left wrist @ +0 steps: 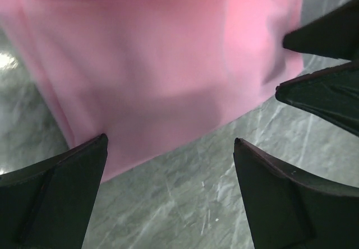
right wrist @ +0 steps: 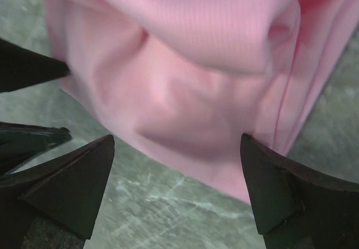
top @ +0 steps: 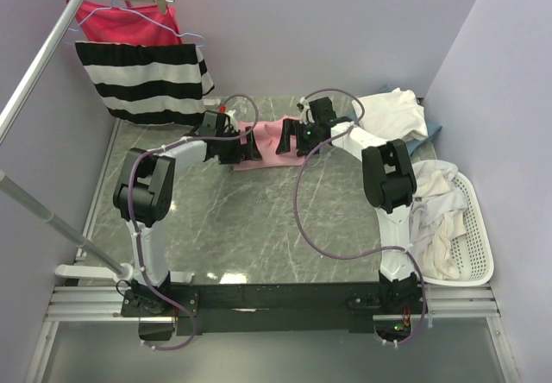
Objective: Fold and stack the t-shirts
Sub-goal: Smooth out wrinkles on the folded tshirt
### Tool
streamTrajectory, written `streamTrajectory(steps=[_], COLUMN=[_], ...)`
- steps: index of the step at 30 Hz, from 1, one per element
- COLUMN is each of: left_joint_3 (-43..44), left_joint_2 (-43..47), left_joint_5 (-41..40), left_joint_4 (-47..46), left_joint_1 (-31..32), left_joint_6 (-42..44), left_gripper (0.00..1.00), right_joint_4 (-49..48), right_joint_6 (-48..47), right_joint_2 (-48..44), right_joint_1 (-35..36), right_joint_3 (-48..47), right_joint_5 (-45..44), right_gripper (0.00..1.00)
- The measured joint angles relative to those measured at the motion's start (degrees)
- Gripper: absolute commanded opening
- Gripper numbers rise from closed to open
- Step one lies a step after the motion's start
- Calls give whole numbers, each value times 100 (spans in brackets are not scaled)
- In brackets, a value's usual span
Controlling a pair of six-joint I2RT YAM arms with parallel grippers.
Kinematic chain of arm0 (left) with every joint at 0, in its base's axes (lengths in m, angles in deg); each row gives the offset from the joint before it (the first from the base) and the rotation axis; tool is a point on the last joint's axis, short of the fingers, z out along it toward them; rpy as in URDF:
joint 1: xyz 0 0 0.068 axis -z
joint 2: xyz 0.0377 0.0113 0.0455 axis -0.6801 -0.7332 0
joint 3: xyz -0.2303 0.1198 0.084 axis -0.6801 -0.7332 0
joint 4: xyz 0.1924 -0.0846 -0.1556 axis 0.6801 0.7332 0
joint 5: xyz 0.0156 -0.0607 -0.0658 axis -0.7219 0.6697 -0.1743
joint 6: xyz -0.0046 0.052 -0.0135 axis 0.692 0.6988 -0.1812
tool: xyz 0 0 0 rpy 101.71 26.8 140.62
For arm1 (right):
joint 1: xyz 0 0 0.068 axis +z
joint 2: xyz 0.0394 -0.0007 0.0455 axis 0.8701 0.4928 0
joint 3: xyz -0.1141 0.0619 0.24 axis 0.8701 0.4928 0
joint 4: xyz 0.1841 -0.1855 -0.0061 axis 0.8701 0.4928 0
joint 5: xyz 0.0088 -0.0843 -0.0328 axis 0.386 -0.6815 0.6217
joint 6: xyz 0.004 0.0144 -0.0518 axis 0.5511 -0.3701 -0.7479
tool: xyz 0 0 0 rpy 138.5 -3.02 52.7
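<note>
Top external view: a soft light pink t-shirt (top: 271, 143) lies bunched upper centre on the grey marble worktop (top: 259, 219), between left jaws and right jaws. Left wrist view: jaws spread, empty, over its edge. Right wrist view: jaws spread above folds.

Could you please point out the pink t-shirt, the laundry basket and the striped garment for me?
pink t-shirt (top: 269, 146): top view, middle of the cloth.
laundry basket (top: 479, 228): top view, its right wall.
striped garment (top: 147, 81): top view, middle of its front.
</note>
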Motion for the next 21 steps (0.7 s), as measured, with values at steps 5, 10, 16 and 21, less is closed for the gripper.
streamTrajectory(steps=[5, 10, 16, 21], left_joint_3=[-492, -763, -763, -719], left_joint_2=[479, 848, 850, 503], left_joint_5=[-710, -1482, -1578, -1178], left_joint_4=[-107, -164, -251, -417], left_joint_1=[55, -22, -214, -291], left_joint_6=[-11, -7, -24, -72], left_gripper=[99, 99, 99, 86], right_joint_4=[22, -188, -306, -385], right_joint_6=[-138, -105, -66, 48], right_joint_2=[-369, -538, -516, -337], right_joint_1=[92, -98, -514, -693], right_joint_3=[444, 837, 846, 680], right_joint_5=[-669, -841, -684, -212], right_gripper=[100, 100, 98, 90])
